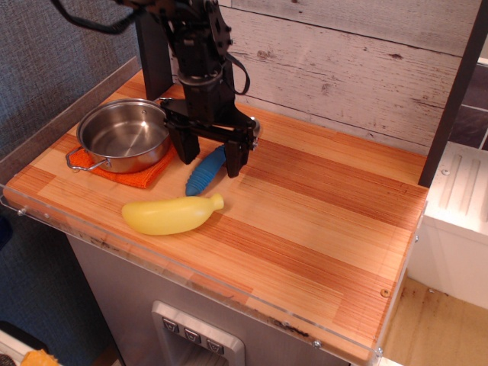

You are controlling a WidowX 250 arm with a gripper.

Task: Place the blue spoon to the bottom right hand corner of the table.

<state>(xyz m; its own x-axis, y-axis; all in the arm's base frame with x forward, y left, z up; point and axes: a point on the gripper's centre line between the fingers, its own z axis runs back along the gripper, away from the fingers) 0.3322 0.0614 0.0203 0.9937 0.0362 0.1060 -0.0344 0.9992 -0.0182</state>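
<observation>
The blue spoon lies on the wooden table left of centre, its ribbed blue handle pointing toward the front. Its silver bowl is mostly hidden behind the arm. My black gripper has come down over the upper part of the handle. Its jaws are open, with one finger to the left of the handle and the other finger to the right. I cannot tell whether the fingers touch the handle. The table's bottom right corner is bare.
A yellow toy banana lies just in front of the spoon's handle. A steel pot sits on an orange cloth at the left. A plank wall runs behind, and a clear acrylic strip lines the front edge.
</observation>
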